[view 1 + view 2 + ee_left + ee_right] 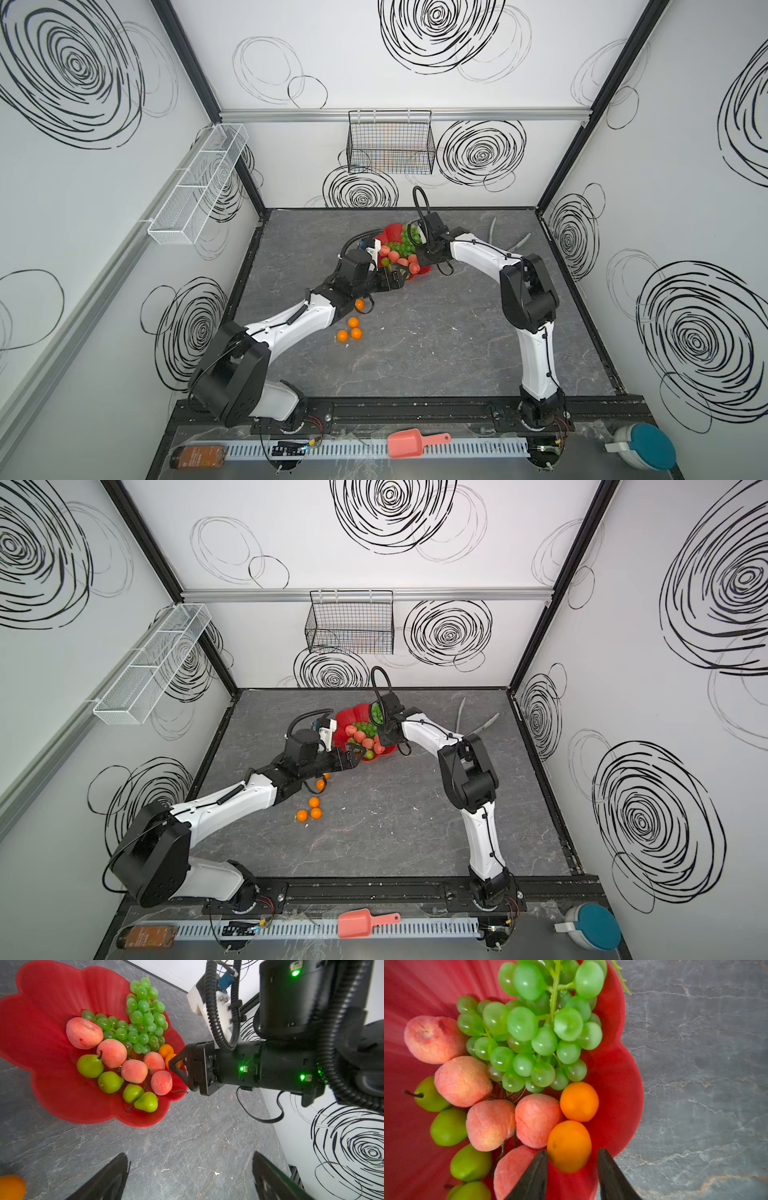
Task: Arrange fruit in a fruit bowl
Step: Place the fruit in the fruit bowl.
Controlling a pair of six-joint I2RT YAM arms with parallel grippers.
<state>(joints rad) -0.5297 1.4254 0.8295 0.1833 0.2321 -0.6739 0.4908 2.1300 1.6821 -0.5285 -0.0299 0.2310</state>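
Loose tangerines (353, 322) lie on the desk (436, 353) beside the left arm. Past them the left gripper (190, 1155) hovers empty, its fingers spread wide. Farther back, the fruit bowl (52, 997) holds grapes (529, 1032), peaches (463, 1080) and pears (448, 1126). The right gripper (572, 1150) has its fingers partly open astride a tangerine (569, 1138) resting there.

walls (374, 83): white, black spiral scribbles | floor (415, 353): grey marbled | hung: black wire basket (390, 143), white mesh rack (195, 187)
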